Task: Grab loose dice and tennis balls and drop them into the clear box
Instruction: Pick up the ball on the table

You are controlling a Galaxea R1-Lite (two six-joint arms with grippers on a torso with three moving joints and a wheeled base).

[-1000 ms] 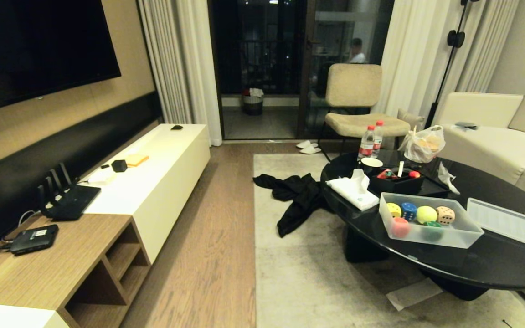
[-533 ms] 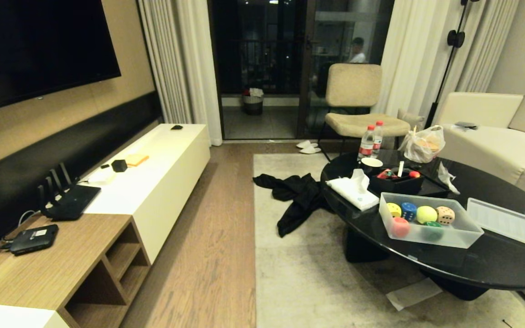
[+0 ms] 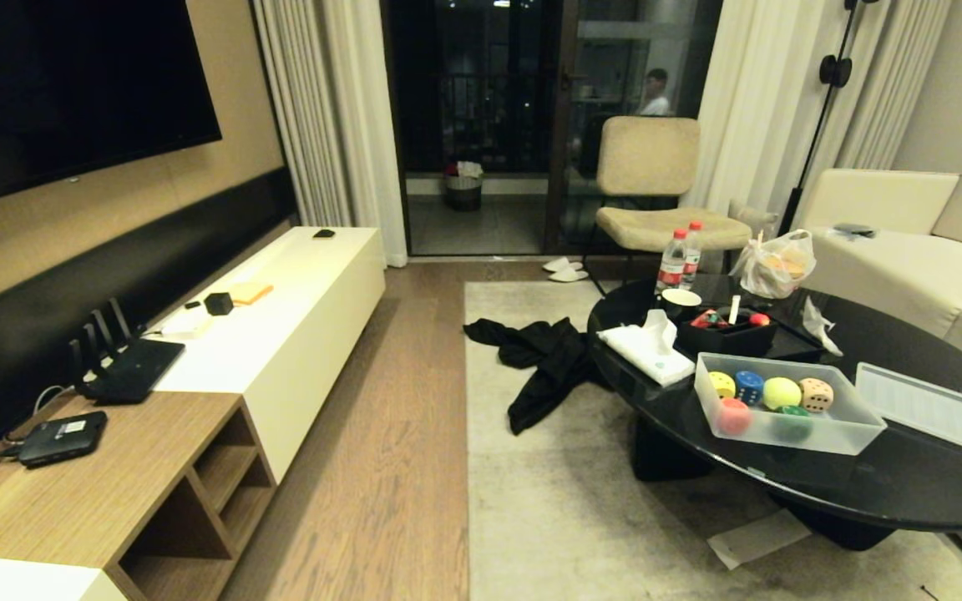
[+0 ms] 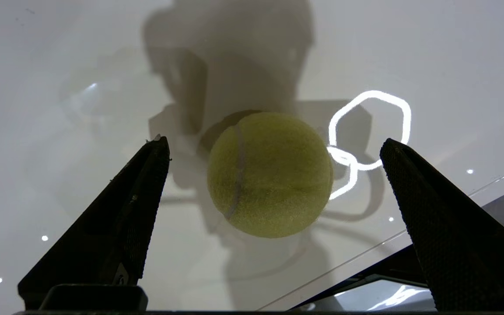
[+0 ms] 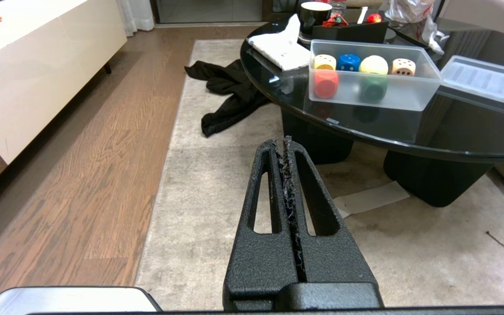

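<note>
Nothing on the black desk (image 3: 865, 492) has shifted since the earlier head frames; only the person (image 3: 655, 90) reflected in the dark glass door has moved slightly.

Head view: the clear box (image 3: 786, 430) stands near the desk's front edge, holding a tennis ball (image 3: 782, 392) among the dice (image 3: 749, 386). Its lid (image 3: 936, 411) lies just beside it. Neither arm shows.

Left wrist view: the left hand (image 4: 274, 148) is spread wide, released, fingers (image 4: 431, 210) either side of a second tennis ball (image 4: 270, 174) without touching it. That ball rests on a glossy white surface (image 4: 59, 87).

Right wrist view: the right hand (image 5: 287, 142) is clenched on nothing, hanging over the rug (image 5: 217, 197) short of the desk.
</note>
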